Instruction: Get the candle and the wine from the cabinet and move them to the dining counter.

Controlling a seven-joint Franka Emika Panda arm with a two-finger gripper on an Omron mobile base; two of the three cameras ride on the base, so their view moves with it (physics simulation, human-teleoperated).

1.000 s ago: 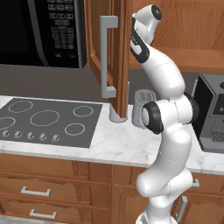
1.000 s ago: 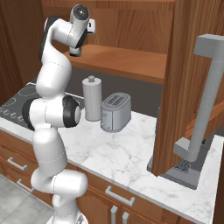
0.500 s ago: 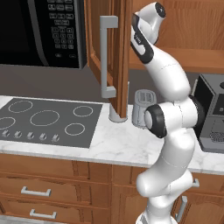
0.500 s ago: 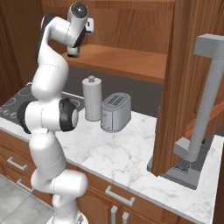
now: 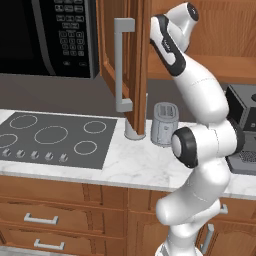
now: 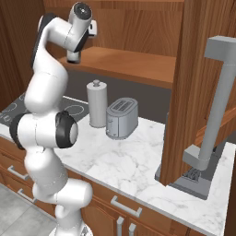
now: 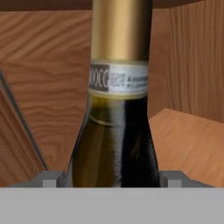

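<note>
The wine (image 7: 116, 131), a dark glass bottle with a gold-capped neck and a pale label band, stands upright close in front of the hand inside the cabinet (image 5: 134, 60). My gripper (image 7: 112, 178) has a jaw on each side of the bottle's shoulder. Its grey fingertips (image 7: 51, 178) lie flush against the glass, so it is shut on the wine. From the base, the arm reaches up over the cabinet shelf (image 6: 131, 64). The candle and the dining counter are out of view.
The open cabinet door with its grey bar handle (image 5: 120, 65) hangs left of the arm. Another open door (image 6: 196, 92) hangs at the right. A toaster (image 6: 122, 117) and a grey canister (image 6: 97, 103) stand on the marble worktop (image 6: 124, 161). Beside them are a cooktop (image 5: 50, 137) and a microwave (image 5: 47, 35).
The arm's upper links have shifted slightly down and back from the cabinet. The jaws stand as they did.
</note>
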